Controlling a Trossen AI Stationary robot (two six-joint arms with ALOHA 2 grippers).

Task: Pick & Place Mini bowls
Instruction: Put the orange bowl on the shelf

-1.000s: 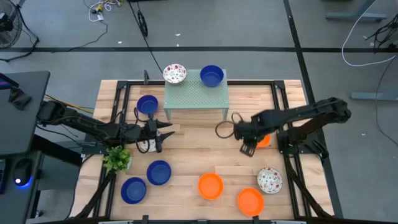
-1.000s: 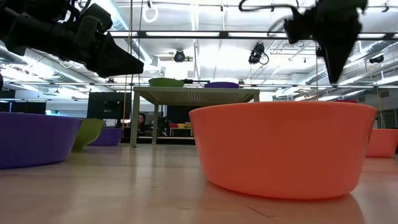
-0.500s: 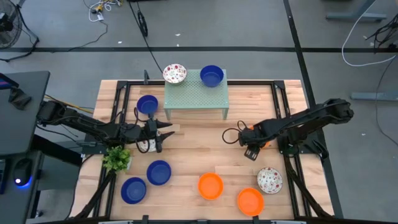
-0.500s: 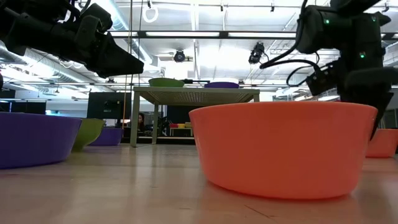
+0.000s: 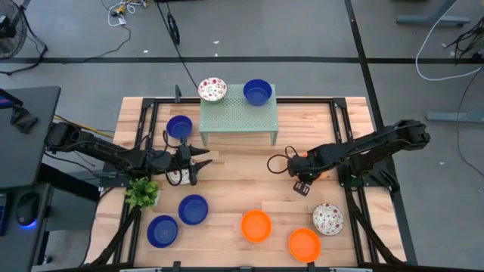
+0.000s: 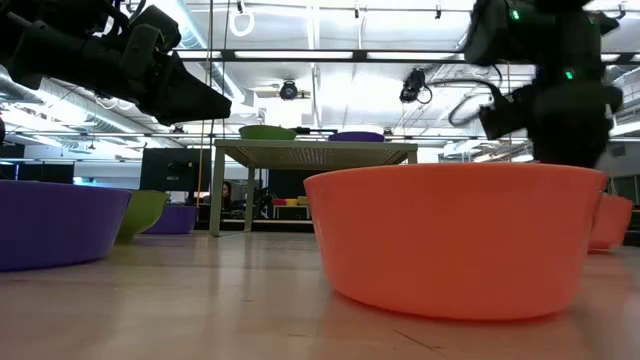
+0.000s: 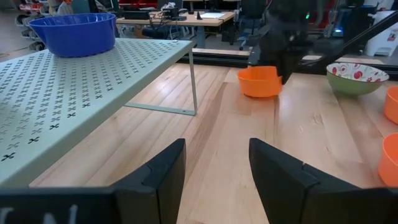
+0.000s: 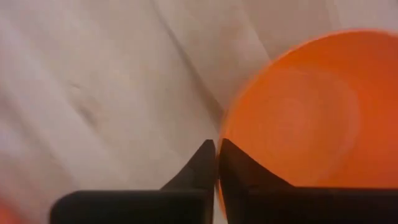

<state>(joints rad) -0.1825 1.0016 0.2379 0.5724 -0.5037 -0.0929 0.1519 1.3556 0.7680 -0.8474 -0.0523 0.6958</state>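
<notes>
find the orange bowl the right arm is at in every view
High view: orange bowl, mostly hidden under the right gripper, right of centre.
Low view: small, at the right edge, behind the big orange bowl.
Left wrist view: upper centre, below the dark right arm.
Right wrist view: fills the right side, rim at the fingers.
Shared landmark: green stand, seen in all but the right wrist view.

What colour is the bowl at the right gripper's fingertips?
Solid orange bowl; the right wrist view shows it best.
</notes>
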